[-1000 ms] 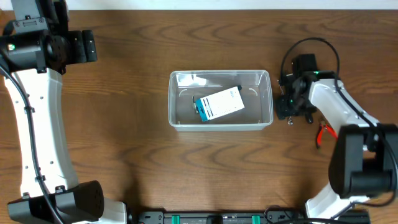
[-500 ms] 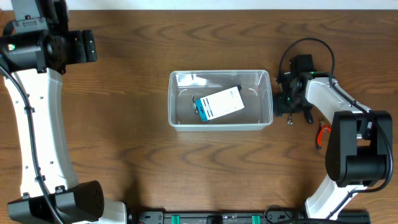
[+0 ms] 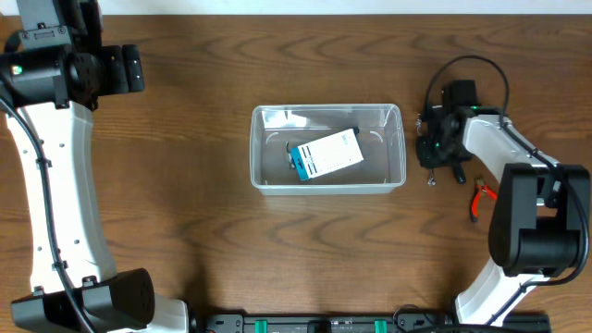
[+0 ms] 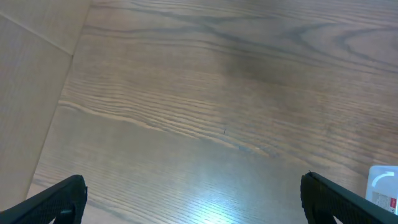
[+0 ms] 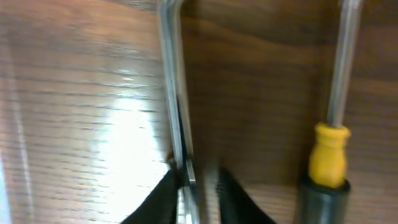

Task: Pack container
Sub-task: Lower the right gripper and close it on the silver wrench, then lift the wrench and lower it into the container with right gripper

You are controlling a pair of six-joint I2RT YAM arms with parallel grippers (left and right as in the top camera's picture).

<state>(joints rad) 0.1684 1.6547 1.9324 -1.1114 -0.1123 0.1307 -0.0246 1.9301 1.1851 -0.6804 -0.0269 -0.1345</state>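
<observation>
The container [image 3: 328,109], a clear shallow bin, sits mid-table with a blue-and-white box [image 3: 326,154] lying inside. My right gripper [image 3: 433,155] is low over the table just right of the bin. In the right wrist view its jaws [image 5: 200,180] stand narrow around a thin bent metal rod [image 5: 169,93] lying on the wood. The left fingertip touches the rod, a small gap shows on the other side, and the picture is blurred. A screwdriver with a yellow collar [image 5: 328,155] lies beside it. My left gripper [image 4: 199,202] hangs open and empty over bare wood at the far left.
Red-handled pliers [image 3: 481,196] lie on the table right of the right gripper. A small white object [image 4: 384,186] shows at the right edge of the left wrist view. The left arm [image 3: 55,185] runs along the table's left side.
The right gripper's jaws have narrowed around the metal rod, and the right wrist has moved slightly down. The left arm has not moved.
</observation>
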